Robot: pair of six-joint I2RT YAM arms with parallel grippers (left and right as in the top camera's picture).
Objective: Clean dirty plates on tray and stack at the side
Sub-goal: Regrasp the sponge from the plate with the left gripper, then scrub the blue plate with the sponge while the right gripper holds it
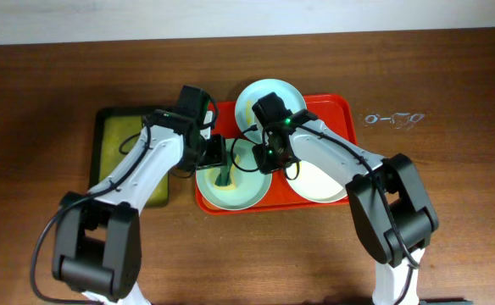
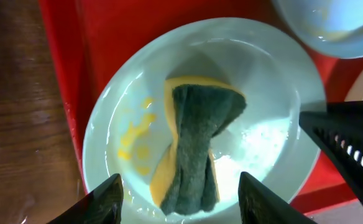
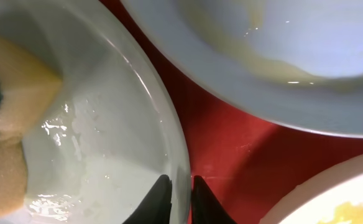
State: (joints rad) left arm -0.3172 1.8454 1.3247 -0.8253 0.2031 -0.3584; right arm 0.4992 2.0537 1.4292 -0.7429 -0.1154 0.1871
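Three plates lie on the red-orange tray [image 1: 332,106]. A mint plate [image 1: 230,191] at the front left holds a yellow-and-green sponge [image 2: 194,143] and yellow smears. A second mint plate [image 1: 269,93] sits at the back, and a cream plate [image 1: 319,182] at the front right. My left gripper [image 2: 178,199] is open, straddling the near end of the sponge just above the plate [image 2: 119,112]. My right gripper [image 3: 181,199] is shut on the right rim of that same plate [image 3: 107,168].
A smaller black-rimmed olive-green tray [image 1: 116,140] lies left of the red tray on the brown wooden table [image 1: 451,212]. A small clear object [image 1: 392,119] lies to the right of the tray.
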